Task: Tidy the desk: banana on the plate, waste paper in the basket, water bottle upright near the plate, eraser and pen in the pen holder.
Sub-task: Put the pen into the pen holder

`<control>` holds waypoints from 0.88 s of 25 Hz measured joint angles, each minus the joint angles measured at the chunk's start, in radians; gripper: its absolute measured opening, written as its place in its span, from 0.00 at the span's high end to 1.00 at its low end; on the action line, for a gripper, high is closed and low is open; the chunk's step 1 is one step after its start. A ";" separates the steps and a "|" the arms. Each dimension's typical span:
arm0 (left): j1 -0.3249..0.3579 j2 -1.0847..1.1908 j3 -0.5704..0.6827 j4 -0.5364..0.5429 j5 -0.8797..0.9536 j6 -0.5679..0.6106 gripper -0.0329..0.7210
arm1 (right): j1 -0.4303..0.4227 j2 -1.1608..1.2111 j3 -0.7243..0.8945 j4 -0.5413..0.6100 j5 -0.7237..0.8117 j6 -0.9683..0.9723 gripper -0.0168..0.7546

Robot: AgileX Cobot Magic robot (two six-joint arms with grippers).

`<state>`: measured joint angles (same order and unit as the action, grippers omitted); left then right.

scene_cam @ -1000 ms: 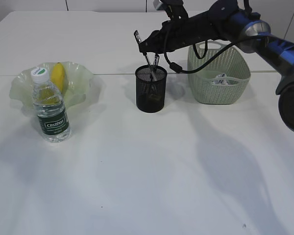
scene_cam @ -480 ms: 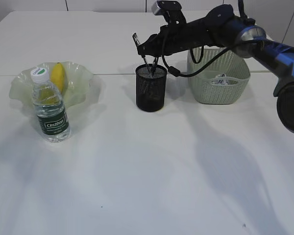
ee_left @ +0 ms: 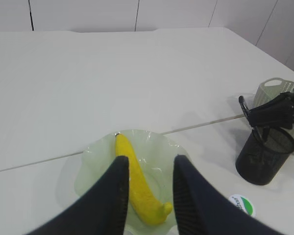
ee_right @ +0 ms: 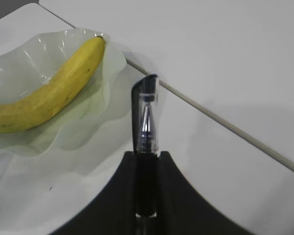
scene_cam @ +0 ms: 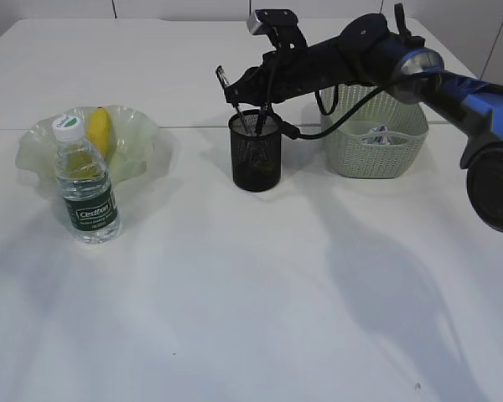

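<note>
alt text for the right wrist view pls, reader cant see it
The right gripper, seen from the wrist, is shut on a clear-barrelled pen that sticks up between its dark fingers. Beyond it on the white desk a yellow banana lies in a pale green ruffled glass plate.

One banana (scene_cam: 100, 131), one plate (scene_cam: 33, 151), one bottle (scene_cam: 85, 186), perhaps two pens (scene_cam: 231, 94).

Right arm (scene_cam: 377, 50): black w/ blue & silver sections, black cable looped under, dark curved fingers (ee_left: 118, 196).
</note>
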<state>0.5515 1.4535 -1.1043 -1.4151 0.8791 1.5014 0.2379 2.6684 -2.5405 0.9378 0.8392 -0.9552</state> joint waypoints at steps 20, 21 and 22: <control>0.000 0.000 0.000 0.000 -0.014 0.000 0.67 | 0.000 -0.002 0.000 -0.057 0.112 0.008 0.92; 0.000 0.000 0.000 0.000 -0.019 0.000 0.67 | 0.000 -0.002 0.000 -0.057 0.116 0.008 0.92; 0.000 0.000 0.000 0.000 -0.022 0.000 0.67 | 0.000 -0.002 0.000 -0.059 0.116 0.008 0.92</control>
<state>0.5515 1.4535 -1.1043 -1.4151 0.8575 1.5014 0.2379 2.6664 -2.5405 0.8790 0.9551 -0.9473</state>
